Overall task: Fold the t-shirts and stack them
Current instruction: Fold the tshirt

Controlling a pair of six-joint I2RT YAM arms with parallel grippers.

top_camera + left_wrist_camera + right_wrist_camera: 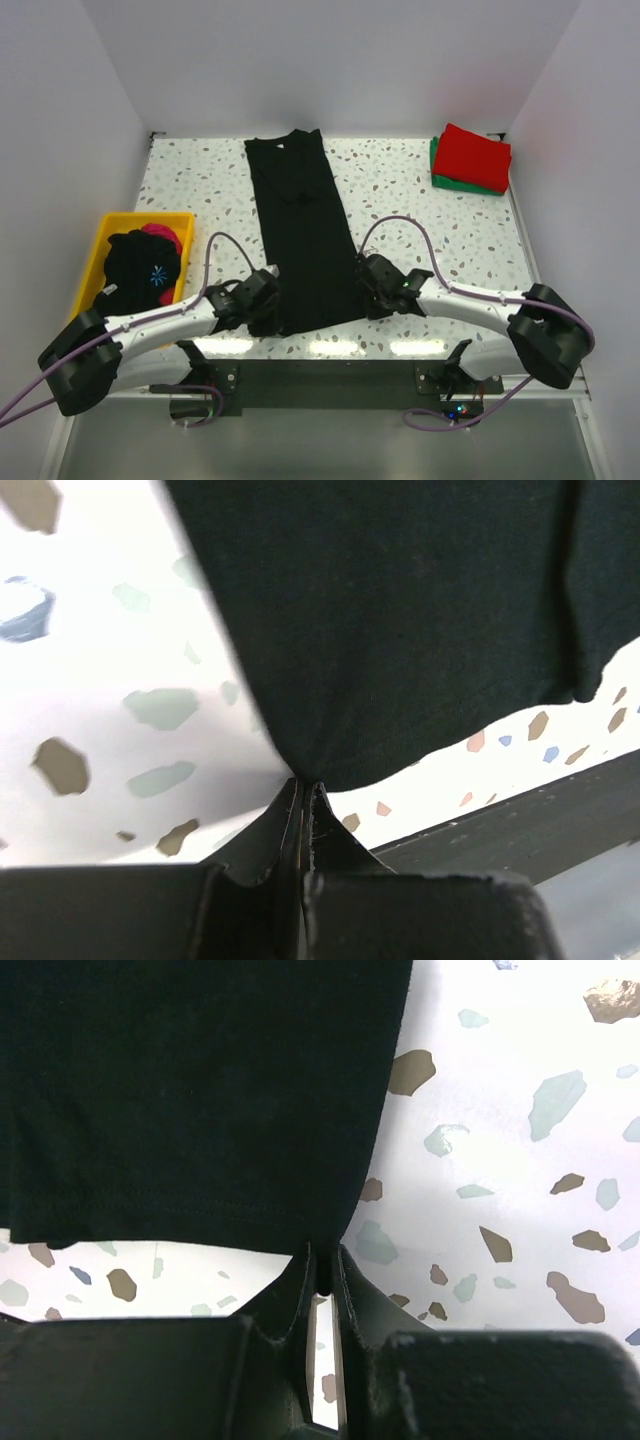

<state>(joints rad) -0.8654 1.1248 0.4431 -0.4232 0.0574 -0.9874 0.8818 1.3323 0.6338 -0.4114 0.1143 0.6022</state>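
A black t-shirt (300,230) lies folded into a long narrow strip down the middle of the table, collar at the far end. My left gripper (272,298) sits at the strip's near left corner. In the left wrist view its jaws (303,780) are pressed together on the hem corner of the black t-shirt (400,630). My right gripper (364,292) is at the near right corner. In the right wrist view it (323,1252) is pinched on the hem corner of the same shirt (200,1090). A folded red t-shirt (473,155) rests on a green one (440,172) at the far right.
A yellow bin (100,238) stands at the left edge, holding a bunched black cloth (140,265) and a pink one (165,236). The table's near edge and a dark rail (520,820) run just behind both grippers. White walls close in the back and sides.
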